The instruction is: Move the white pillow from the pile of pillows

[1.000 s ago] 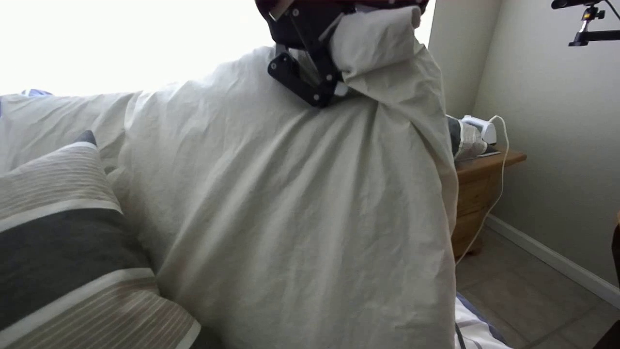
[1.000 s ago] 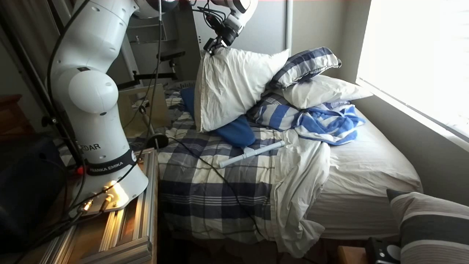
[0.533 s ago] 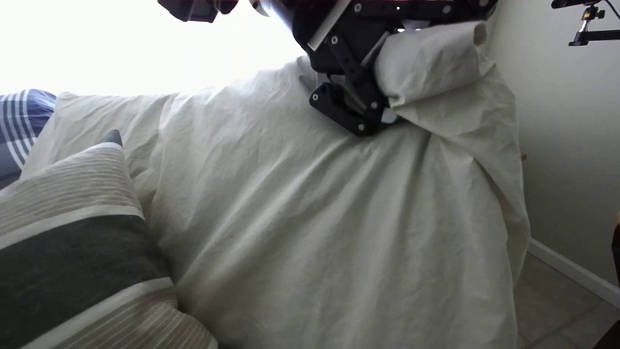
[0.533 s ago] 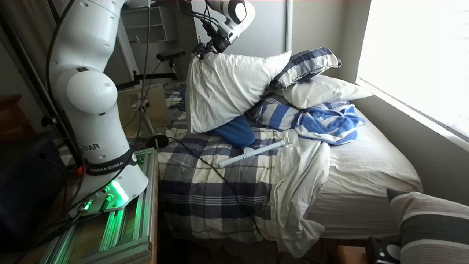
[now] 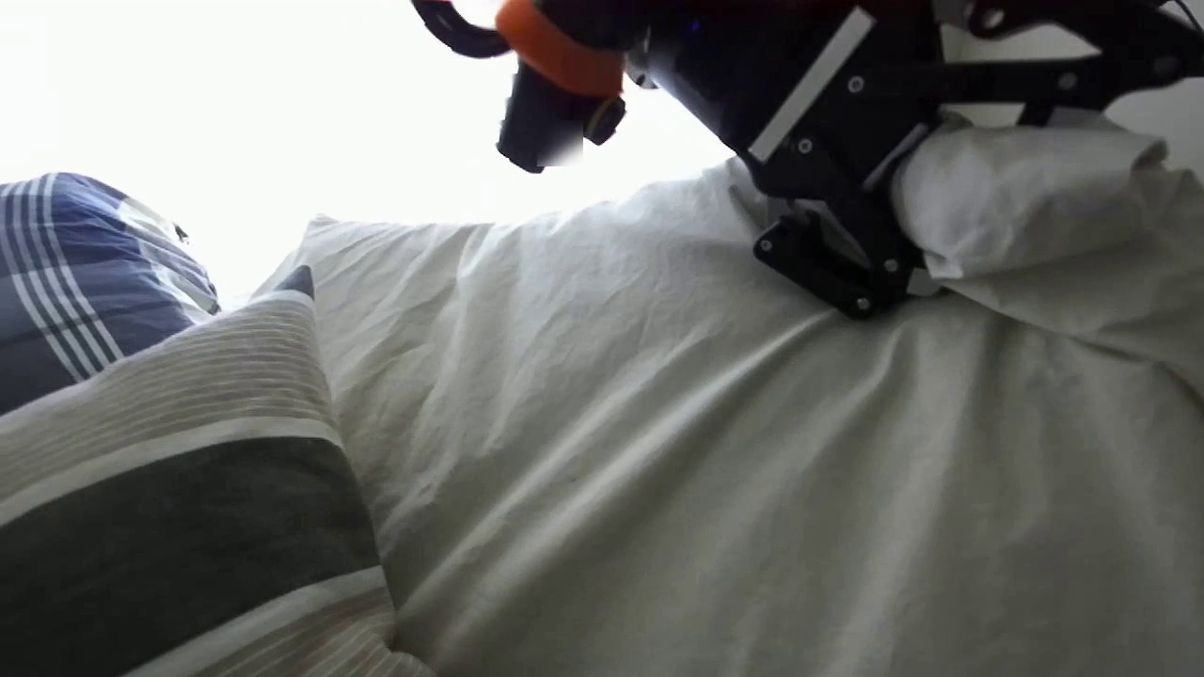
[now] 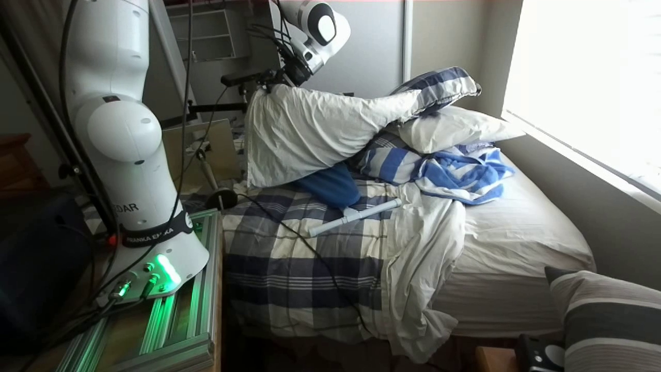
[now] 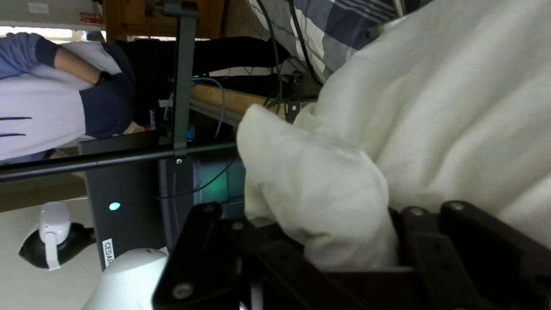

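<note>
The white pillow is large and wrinkled and hangs tilted from my gripper above the bed. It fills much of an exterior view and the right of the wrist view. My gripper is shut on a bunched upper corner of it; the fabric covers the fingertips. The pillow's far corner overlaps the dark blue plaid pillow in view; I cannot tell if they touch. The pile of pillows also has a smaller whitish pillow. The plaid pillow also shows at left in an exterior view.
A grey broad-striped pillow is near the camera, also in an exterior view. A blue cushion lies under the white pillow. A grey T-shaped pipe and a cable lie on the bed. A camera arm stands behind. A person stands near the base.
My gripper has moved left and down toward the robot base, taking the white pillow's held corner along. The pillow has stretched more sideways. The base light turned from yellow to green.
</note>
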`<act>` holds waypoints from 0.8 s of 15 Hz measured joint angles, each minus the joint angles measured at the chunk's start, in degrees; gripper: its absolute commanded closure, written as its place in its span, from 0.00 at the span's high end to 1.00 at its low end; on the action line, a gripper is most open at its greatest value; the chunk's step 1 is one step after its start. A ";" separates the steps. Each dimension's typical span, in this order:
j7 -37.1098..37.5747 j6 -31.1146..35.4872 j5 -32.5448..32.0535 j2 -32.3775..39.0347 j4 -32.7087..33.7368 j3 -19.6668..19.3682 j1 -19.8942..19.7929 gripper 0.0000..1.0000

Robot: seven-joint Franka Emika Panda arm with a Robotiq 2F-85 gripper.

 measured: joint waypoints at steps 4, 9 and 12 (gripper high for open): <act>-1.73 7.72 -7.81 -6.51 -10.44 1.90 -1.34 0.32; -6.14 18.61 -18.78 -16.34 -24.16 5.31 -3.39 0.65; -8.16 24.19 -21.14 -23.27 -30.19 7.12 -5.42 0.88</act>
